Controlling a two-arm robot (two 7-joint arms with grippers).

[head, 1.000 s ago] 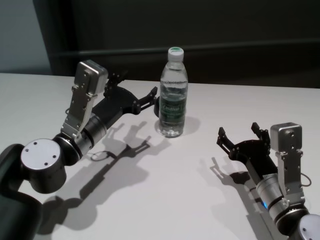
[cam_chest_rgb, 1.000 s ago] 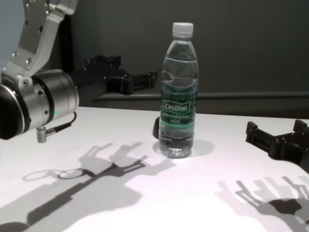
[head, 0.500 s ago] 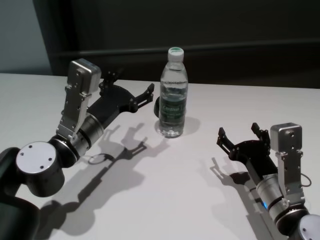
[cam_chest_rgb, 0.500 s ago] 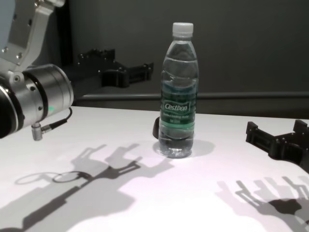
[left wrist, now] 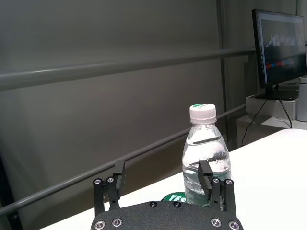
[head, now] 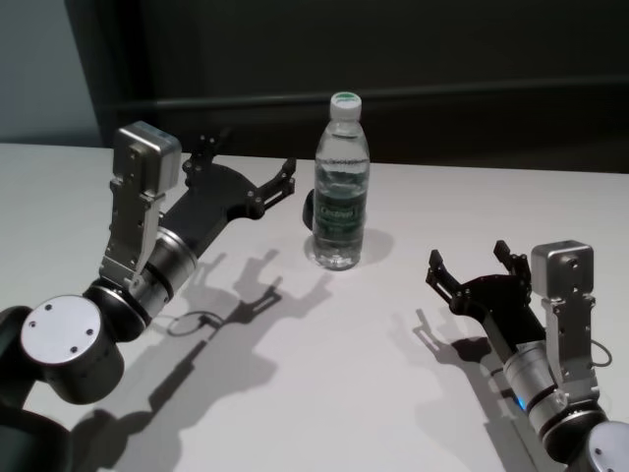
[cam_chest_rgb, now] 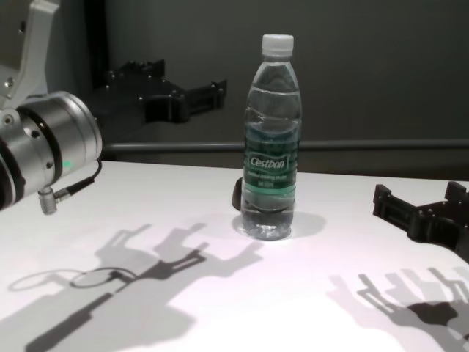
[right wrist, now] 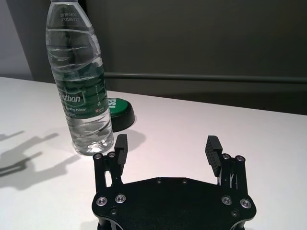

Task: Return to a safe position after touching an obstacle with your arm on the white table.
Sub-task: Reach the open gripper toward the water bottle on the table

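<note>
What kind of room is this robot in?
Probably a lab or office test room. A plain white table holds only a water bottle and a small green-topped disc, and a computer monitor glows on a desk behind.

Overhead light is casting hard arm shadows across the white table point(head: 324, 393); the backdrop is staying dim, frames sharp, no glare.

the water bottle point(cam_chest_rgb: 271, 139) has "cestbon" in white on its green label point(cam_chest_rgb: 270, 164).
</note>
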